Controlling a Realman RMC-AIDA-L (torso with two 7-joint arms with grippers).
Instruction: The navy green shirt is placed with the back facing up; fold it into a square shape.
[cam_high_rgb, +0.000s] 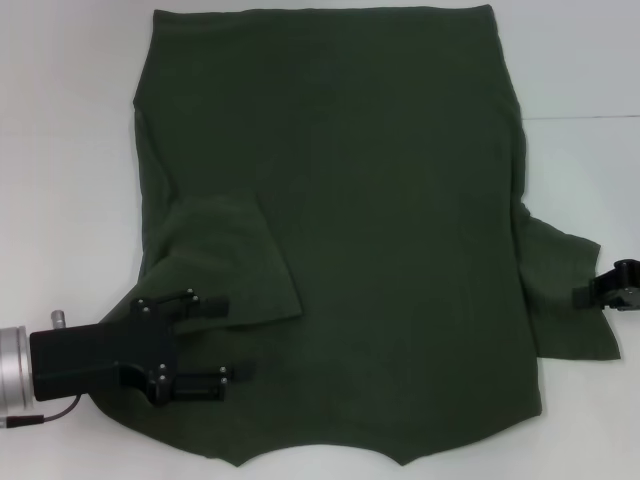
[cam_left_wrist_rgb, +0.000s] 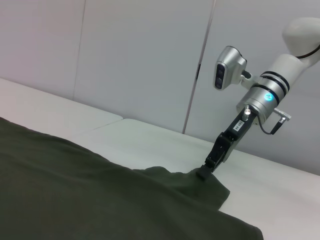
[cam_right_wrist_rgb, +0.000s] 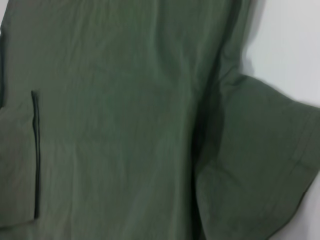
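Observation:
The navy green shirt (cam_high_rgb: 380, 200) lies spread flat on the white table, with the collar end toward me. The sleeve on my left is folded in onto the body (cam_high_rgb: 230, 260). My left gripper (cam_high_rgb: 228, 340) is open over the shirt's near left part, just beside that folded sleeve, and holds nothing. My right gripper (cam_high_rgb: 585, 294) is at the hem of the other sleeve (cam_high_rgb: 560, 290), which sticks out to the right. In the left wrist view the right gripper (cam_left_wrist_rgb: 204, 172) is closing on that sleeve's edge. The right wrist view shows shirt fabric (cam_right_wrist_rgb: 125, 125) and some of the white table.
The white table (cam_high_rgb: 60, 120) shows bare surface to the left and right of the shirt, with a seam line at the far right (cam_high_rgb: 590, 117). Pale wall panels (cam_left_wrist_rgb: 140, 60) stand behind the table.

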